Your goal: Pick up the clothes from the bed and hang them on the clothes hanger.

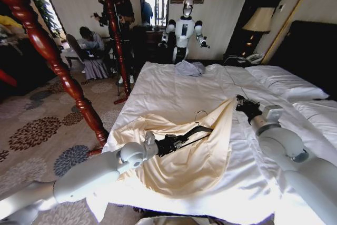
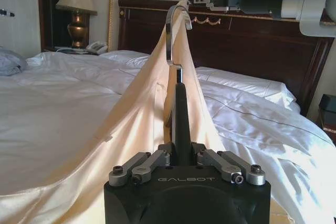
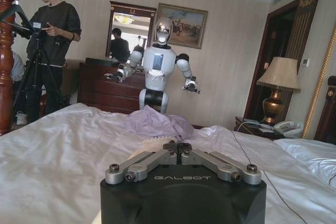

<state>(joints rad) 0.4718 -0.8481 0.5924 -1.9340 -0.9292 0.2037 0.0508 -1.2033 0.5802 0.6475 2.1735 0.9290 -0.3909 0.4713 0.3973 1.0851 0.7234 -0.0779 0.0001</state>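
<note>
Lying on the bed [image 1: 174, 85], the clothes [image 1: 184, 156] are lifted at one corner by the right gripper [image 1: 239, 100], closed on the fabric; the clothes hanger [image 1: 197, 130] is clamped in the left gripper [image 1: 176, 142], apparently partway inside the clothes; hanging remains unfinished

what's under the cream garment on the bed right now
The white bed lies beneath the cream garment. The black hanger, held by the left gripper, goes under the lifted fabric; its far end is covered. The right gripper holds the edge up.
</note>
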